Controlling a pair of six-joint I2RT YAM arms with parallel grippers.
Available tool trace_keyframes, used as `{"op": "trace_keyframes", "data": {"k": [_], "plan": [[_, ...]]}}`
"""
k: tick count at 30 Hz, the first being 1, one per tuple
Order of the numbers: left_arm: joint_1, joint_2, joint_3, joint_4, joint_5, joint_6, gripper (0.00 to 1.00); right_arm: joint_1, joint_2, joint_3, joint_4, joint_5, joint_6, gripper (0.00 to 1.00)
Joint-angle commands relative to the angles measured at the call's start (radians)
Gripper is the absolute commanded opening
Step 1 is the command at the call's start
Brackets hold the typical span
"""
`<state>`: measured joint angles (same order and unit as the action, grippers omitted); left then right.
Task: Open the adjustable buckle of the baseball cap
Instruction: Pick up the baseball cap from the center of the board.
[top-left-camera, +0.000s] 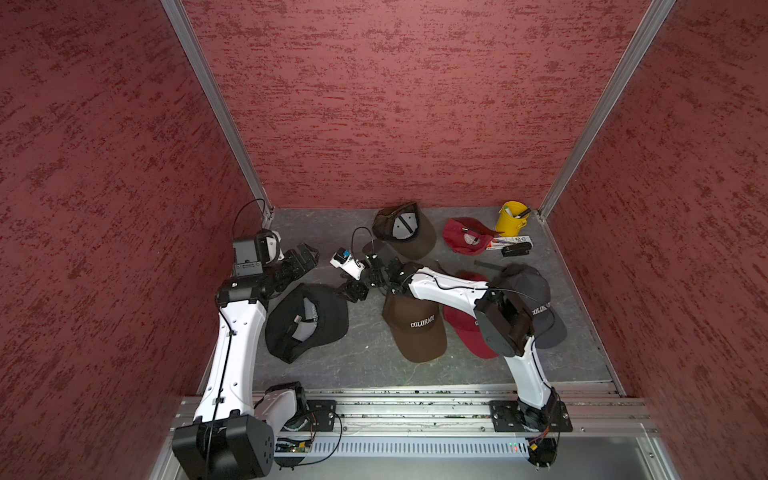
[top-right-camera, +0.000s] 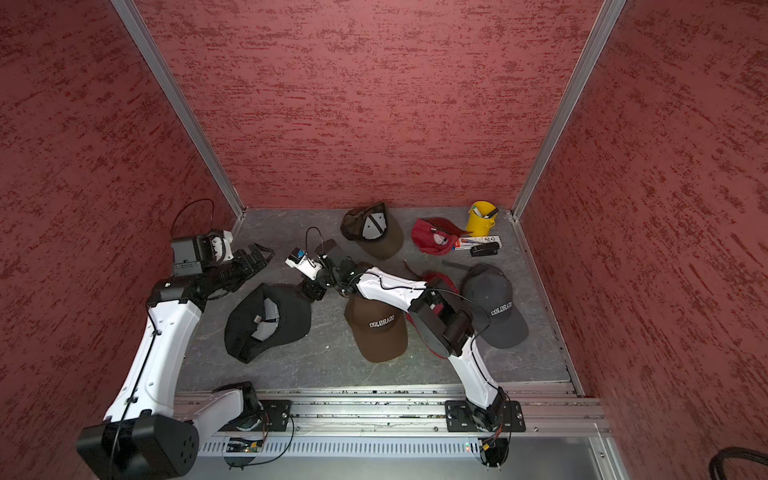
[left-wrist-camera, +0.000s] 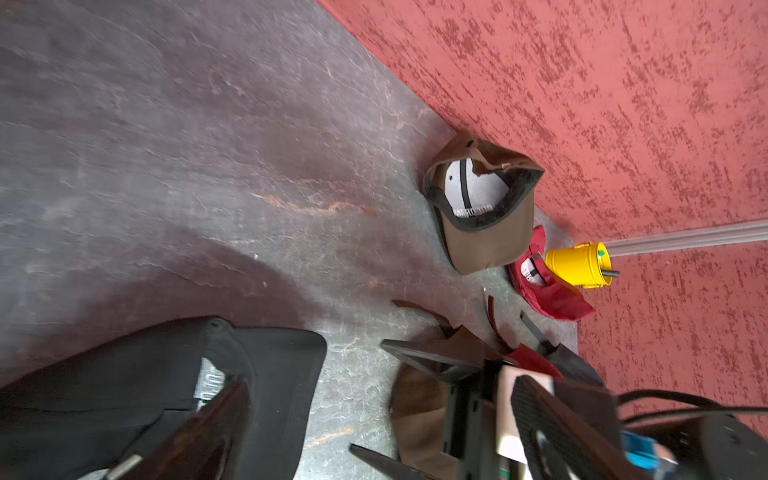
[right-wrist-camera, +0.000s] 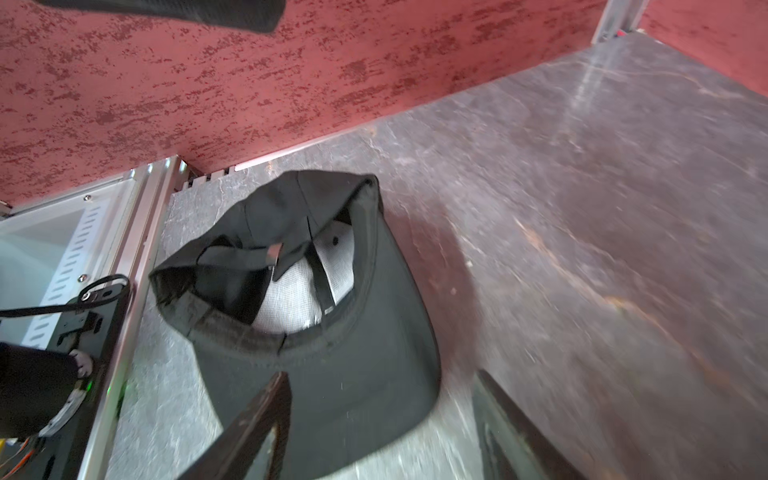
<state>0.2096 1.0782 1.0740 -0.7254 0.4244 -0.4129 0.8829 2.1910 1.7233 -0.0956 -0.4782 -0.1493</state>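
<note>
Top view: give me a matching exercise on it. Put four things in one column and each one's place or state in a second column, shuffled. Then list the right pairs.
Column one:
1. black cap
2. brown COLORADO cap
3. yellow bucket
4. grey COLORADO cap

Column two:
A. upright in the far right corner
B. inside up, pale lining showing
C. crown up, centre of the table
D. crown up, nearest the right wall

Pairs: 1-B, 2-C, 3-A, 4-D.

A: Bright enough?
B: Yes. Even overhead light, soft shadows on the counter (top-left-camera: 374, 357), glare along its near edge.
A: Sharp?
B: Both top views are, though stretched at the corners. The wrist views smear, and the black cap (right-wrist-camera: 332, 374) blurs near the lens.
</note>
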Motion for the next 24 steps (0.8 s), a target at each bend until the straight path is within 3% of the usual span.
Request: {"op": "trace_keyframes", "data": {"k": [1,12,19,21,24], "plan": [[0.043,-0.021,0.031,-0.015,0.047,0.066,1.0,0.01,0.052,0.077,-0.038,-0.045,-0.041,0.69],[0.058,-0.048,0.013,0.005,0.067,0.097,1.0,0.016,0.274,0.314,-0.053,-0.12,-0.011,0.71],[0.058,-0.085,-0.037,0.006,0.096,0.101,1.0,0.016,0.348,0.364,-0.038,-0.284,0.017,0.7],[0.056,-0.09,-0.042,0.008,0.102,0.105,1.0,0.015,0.359,0.368,-0.033,-0.317,0.036,0.67],[0.056,-0.09,-0.044,0.004,0.113,0.106,1.0,0.016,0.368,0.371,-0.026,-0.346,0.066,0.52]]}}
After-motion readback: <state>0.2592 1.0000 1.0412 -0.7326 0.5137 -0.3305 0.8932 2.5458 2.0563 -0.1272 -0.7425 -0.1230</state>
